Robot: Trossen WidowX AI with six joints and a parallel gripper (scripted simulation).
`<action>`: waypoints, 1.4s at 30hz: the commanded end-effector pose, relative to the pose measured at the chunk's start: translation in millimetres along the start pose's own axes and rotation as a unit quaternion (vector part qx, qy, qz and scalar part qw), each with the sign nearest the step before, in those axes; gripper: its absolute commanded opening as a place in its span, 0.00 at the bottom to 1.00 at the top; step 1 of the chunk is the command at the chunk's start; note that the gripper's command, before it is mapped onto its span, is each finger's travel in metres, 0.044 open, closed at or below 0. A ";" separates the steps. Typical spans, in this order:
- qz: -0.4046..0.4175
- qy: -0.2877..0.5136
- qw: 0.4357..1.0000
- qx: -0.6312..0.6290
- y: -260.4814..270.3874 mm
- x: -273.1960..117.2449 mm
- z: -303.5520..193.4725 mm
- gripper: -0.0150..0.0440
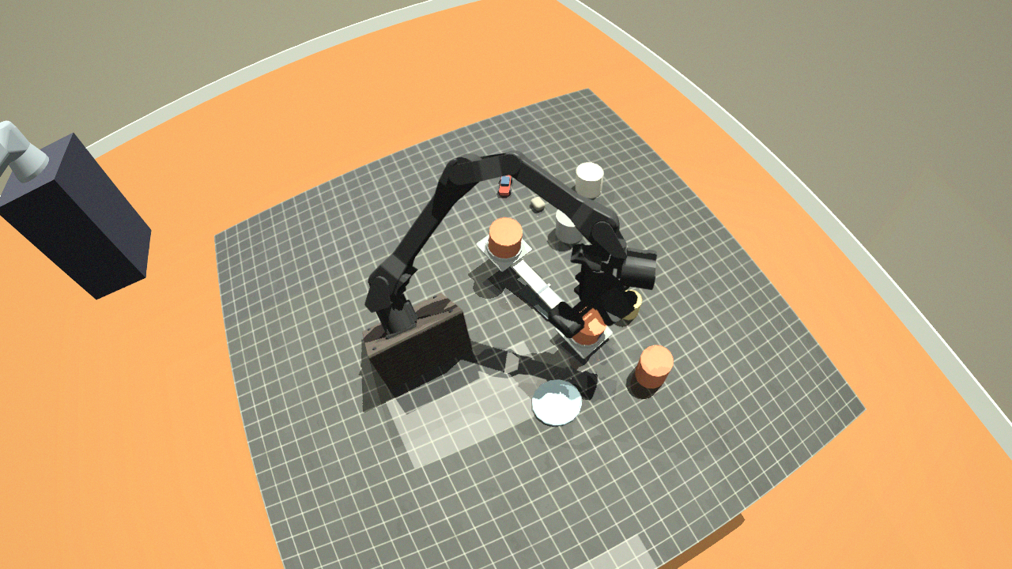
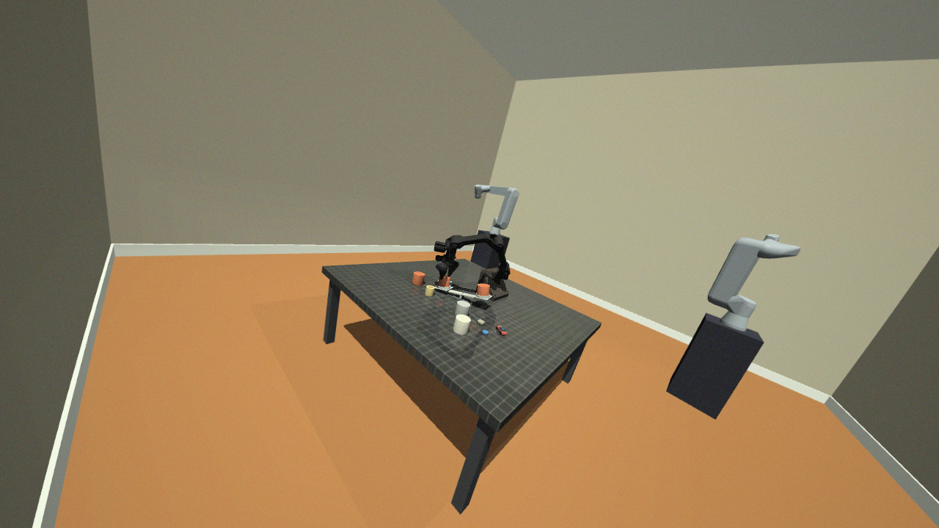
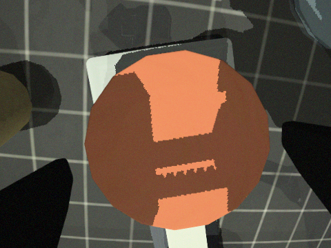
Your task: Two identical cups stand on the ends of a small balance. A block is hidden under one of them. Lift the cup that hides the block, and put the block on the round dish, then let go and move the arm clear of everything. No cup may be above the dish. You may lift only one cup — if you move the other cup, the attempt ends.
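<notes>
My gripper (image 1: 596, 318) (image 3: 176, 151) is open and empty, pointing down at the orange cup (image 1: 587, 331) (image 3: 183, 103) on the balance's dish-side end. In the wrist view a fingertip stands on each side of this cup, with a gap on both sides; how low they reach is hard to tell. The other orange cup (image 1: 505, 239) (image 2: 483, 289) stands on the far end of the balance (image 1: 536, 284) (image 3: 186, 238). The beam's tilt is hard to judge. No block shows. The round dish (image 1: 556, 405) (image 3: 318, 25) holds nothing visible.
A yellow cylinder (image 1: 636, 304) (image 2: 430, 290) (image 3: 12, 107) stands close beside the gripper. A loose orange cup (image 1: 654, 366) (image 2: 418, 279) stands beyond it. A white cup (image 1: 588, 181) (image 2: 461, 325), a grey cup (image 1: 565, 227) (image 2: 463, 308), a pebble (image 1: 538, 203) and a red car (image 1: 504, 186) (image 2: 501, 330) are farther off.
</notes>
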State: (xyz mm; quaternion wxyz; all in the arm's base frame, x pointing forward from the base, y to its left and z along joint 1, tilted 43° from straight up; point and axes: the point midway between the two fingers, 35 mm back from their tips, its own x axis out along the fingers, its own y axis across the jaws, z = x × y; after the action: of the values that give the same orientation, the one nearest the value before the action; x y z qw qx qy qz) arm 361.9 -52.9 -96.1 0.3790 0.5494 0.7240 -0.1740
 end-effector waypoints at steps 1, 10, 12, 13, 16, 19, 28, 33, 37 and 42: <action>0.001 0.002 1.000 0.003 0.0 8.1 -0.4 1.00; 0.001 0.002 1.000 0.003 -0.1 22.7 -0.8 1.00; 0.002 0.003 1.000 0.003 -0.2 25.9 -1.0 1.00; 0.002 0.003 1.000 0.003 -0.3 27.5 -1.1 1.00; 0.002 0.003 1.000 0.003 -0.5 32.3 -1.4 1.00; 0.002 0.003 1.000 0.003 -0.8 37.0 -1.8 1.00; 0.002 0.003 1.000 0.003 -1.0 39.3 -1.9 0.83; 0.002 0.003 1.000 0.003 -1.0 39.3 -1.9 0.78; 0.002 0.003 1.000 0.003 -0.9 38.7 -1.8 0.63; 0.002 0.003 1.000 0.003 -0.1 33.9 -1.0 0.41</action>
State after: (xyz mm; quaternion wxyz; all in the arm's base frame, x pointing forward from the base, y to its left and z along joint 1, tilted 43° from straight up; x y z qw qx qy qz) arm 356.4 -27.1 -123.1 0.3768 0.5507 0.7244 -0.1734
